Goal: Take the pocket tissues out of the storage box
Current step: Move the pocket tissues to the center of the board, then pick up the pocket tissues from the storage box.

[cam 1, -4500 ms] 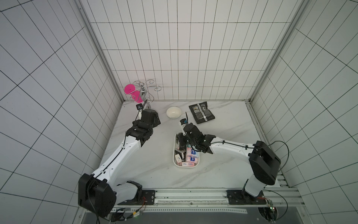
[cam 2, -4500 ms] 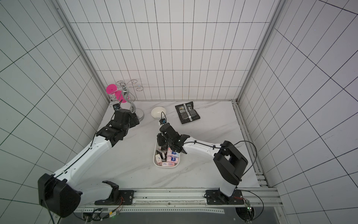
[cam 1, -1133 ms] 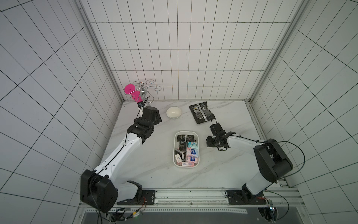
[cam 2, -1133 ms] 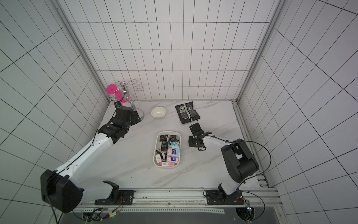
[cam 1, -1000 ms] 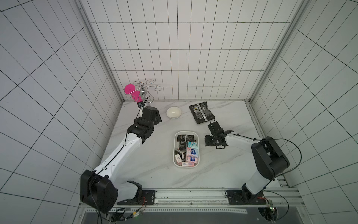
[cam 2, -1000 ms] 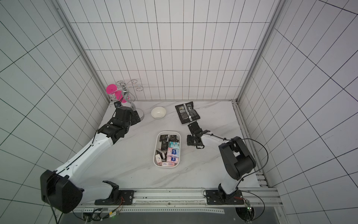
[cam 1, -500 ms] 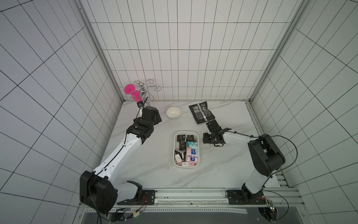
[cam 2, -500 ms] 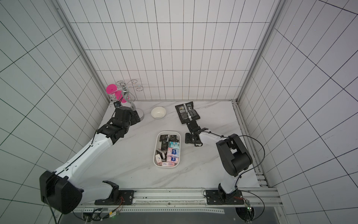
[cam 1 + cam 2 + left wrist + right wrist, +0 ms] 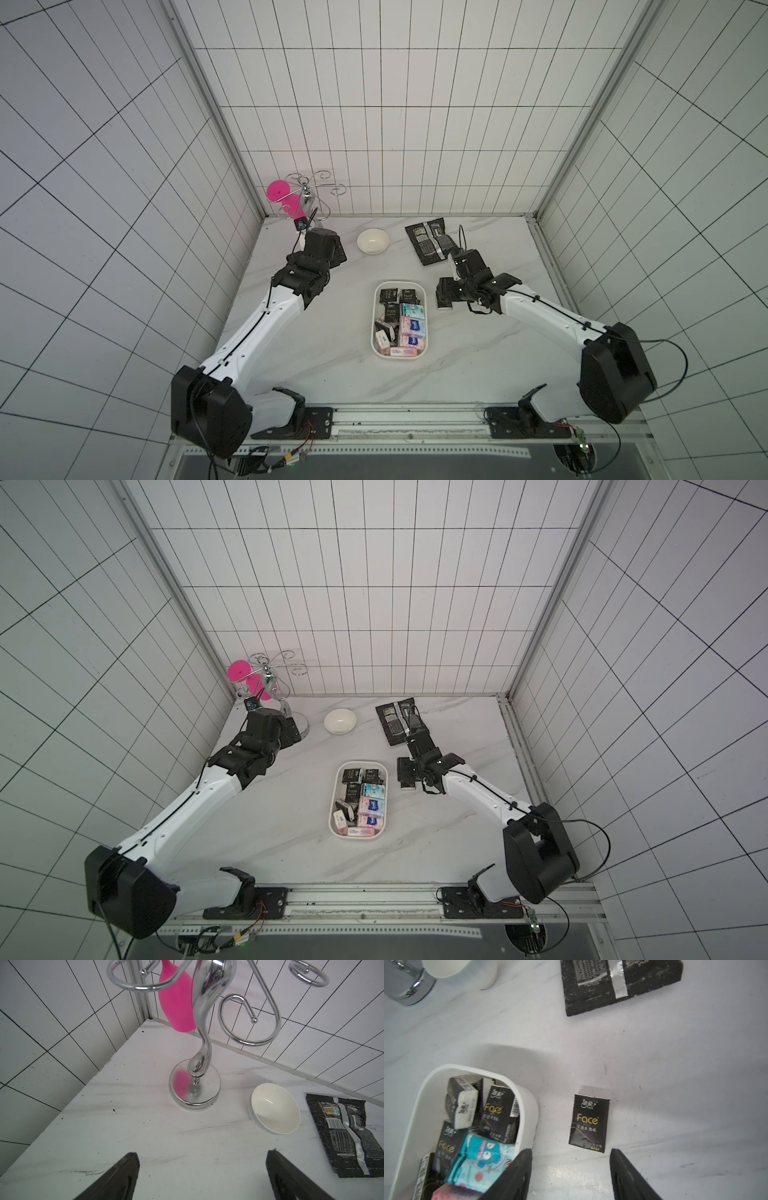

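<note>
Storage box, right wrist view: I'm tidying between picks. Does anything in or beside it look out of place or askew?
Nothing damaged or spilled. One black Face packet lies flat on the table beside the storage box, already out. Inside, the remaining packets are jumbled; one black-and-white packet leans on its edge at the far end.

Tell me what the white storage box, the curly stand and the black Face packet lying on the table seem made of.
Storage box: likely plastic, smooth matte white, with a thin moulded rim and rounded corners.
Stand: metal, probably chrome-plated; mirror-bright, with reflections on its base.
Face packet: thin glossy printed film over soft tissue, judging by its sheen and creased edges; possibly coated paper.
</note>
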